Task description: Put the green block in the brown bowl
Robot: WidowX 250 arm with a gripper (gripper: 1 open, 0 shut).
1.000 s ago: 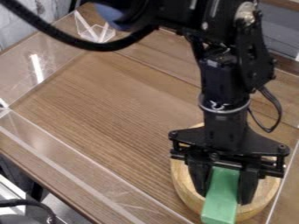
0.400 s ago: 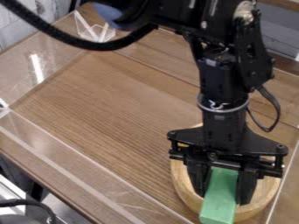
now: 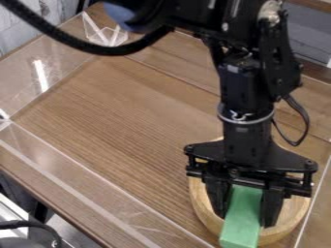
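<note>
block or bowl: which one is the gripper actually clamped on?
The green block. The gripper is shut on its upper end, with the bar slanting down over the brown bowl, which sits on the table beneath, ungripped.

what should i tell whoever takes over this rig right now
Gripper: shut on the green block, pointing steeply down.
Green block: held over the brown bowl at the near right of the table, its lower end reaching over the bowl's front rim. Whether it touches the bowl cannot be told.
Done: block picked up and brought to the bowl.
Left: open the jaws so the block settles in the bowl, then lift the arm away.
</note>
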